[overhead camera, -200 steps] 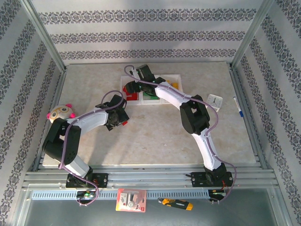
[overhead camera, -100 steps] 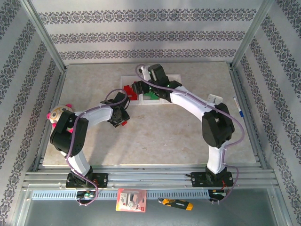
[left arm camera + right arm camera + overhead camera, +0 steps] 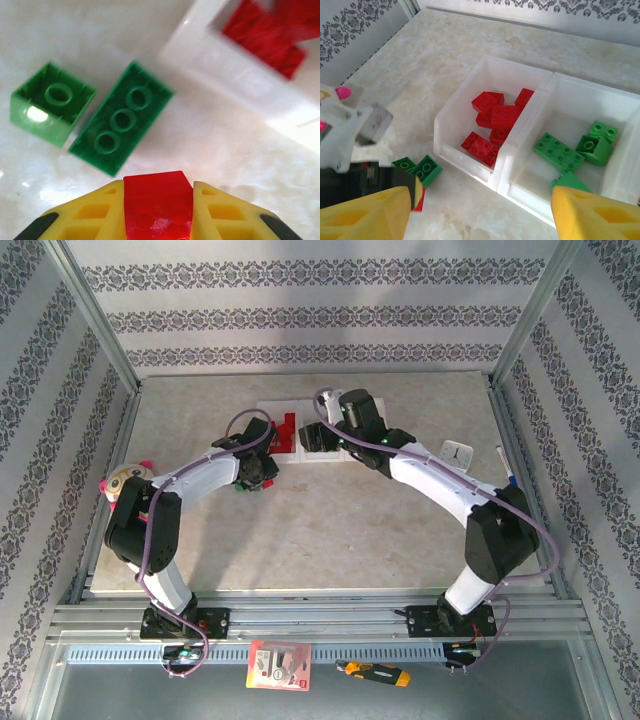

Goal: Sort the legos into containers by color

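We see the left gripper (image 3: 157, 186) clamped on a red brick (image 3: 157, 212) — two green bricks (image 3: 121, 117) lie on the table (image 3: 200, 150) just beyond it, beside the containers (image 3: 225, 67) — while the right gripper (image 3: 485, 210) hangs wide open, holding nothing, above those containers.

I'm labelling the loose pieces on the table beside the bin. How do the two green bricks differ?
The pale green brick is square; the dark green brick is longer. The pale one shows one ring in its hollow underside, the dark one three. Both lie underside up on the table.
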